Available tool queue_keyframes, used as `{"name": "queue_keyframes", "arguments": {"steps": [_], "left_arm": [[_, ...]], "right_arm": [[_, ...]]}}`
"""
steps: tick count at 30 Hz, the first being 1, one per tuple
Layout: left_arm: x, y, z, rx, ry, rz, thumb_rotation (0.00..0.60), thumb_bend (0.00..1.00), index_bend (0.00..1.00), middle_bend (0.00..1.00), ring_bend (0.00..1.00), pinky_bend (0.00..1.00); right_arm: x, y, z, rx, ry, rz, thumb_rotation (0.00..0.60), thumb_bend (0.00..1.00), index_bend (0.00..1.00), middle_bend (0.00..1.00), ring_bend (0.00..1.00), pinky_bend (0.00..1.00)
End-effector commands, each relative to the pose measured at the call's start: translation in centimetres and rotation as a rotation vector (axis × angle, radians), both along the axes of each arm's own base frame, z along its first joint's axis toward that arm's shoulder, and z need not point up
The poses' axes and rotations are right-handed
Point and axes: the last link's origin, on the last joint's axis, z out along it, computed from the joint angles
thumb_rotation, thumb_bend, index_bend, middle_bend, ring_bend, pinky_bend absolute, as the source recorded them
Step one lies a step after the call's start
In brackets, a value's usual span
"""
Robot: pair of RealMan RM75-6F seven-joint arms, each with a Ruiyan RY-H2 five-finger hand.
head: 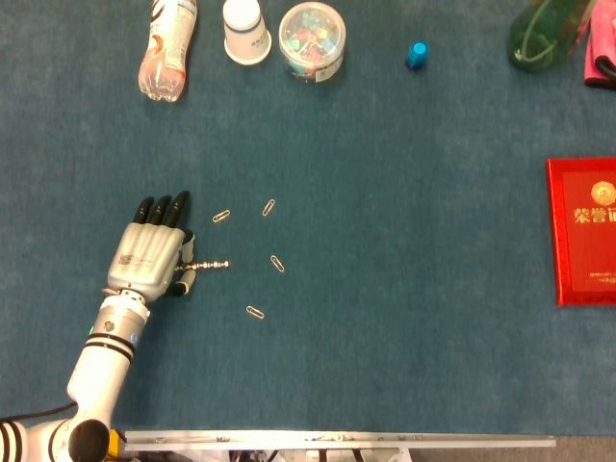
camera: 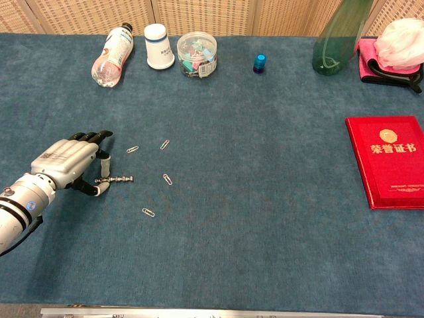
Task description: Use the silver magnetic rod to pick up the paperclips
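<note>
- The left hand [head: 147,260] lies palm down on the blue carpeted tabletop [head: 404,192], its dark-tipped fingers [head: 162,207] pointing away from the robot; the thumb and a finger pinch the near end of the thin silver magnetic rod [head: 211,264].
- The rod looks like a short, beaded or knurled metal stick, lying roughly level and pointing away from the hand toward the right of the head view, low over the cloth; whether it touches the tabletop cannot be told.
- The end of the rod inside the grip is hidden by the hand in the head view; the chest view shows it [camera: 118,179] meeting the thumb.
- Four small silver paperclips lie scattered just beyond the rod's free end: one [head: 221,216] near the fingertips, one [head: 269,207] further right, one [head: 277,264] just past the rod's tip, and one [head: 254,312] nearer the robot. None touches the rod.
- The clips are too small to make out in detail.
- The right hand shows in neither view.
- Along the far edge stand a clear plastic bottle lying on its side [head: 167,46], an upturned white paper cup [head: 245,30] and a round clear tub of coloured clips [head: 311,39].
- A red booklet with gold lettering [head: 581,231] lies at the right, cut off by the frame in the head view.
</note>
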Motion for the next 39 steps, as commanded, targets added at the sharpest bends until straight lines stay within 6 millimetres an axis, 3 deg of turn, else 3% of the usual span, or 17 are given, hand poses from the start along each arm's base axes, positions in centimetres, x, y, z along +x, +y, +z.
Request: {"name": "queue_keyframes", "arguments": {"steps": [1, 14, 39], "left_arm": [[0.0, 0.0, 0.0, 0.0, 0.0, 0.002, 0.6, 0.32, 0.53, 0.0, 0.0, 0.05], [0.2, -0.2, 0.3, 0.001, 0.001, -0.007, 0.6, 0.32, 0.55, 0.0, 0.0, 0.05], [2.4, -1.0, 2.7, 0.012, 0.084, -0.087, 0.6, 0.32, 0.55, 0.0, 0.0, 0.05]], "right_arm": [[0.0, 0.0, 0.0, 0.001, 0.0, -0.001, 0.6, 0.14, 0.27, 0.22, 0.16, 0.29], [0.0, 0.0, 0.0, -0.001, -0.001, -0.001, 0.6, 0.14, 0.27, 0.22, 0.16, 0.29], [0.1, 0.4, 0.4, -0.012, -0.009, 0.013, 0.6, 0.14, 0.27, 0.22, 0.16, 0.29]]}}
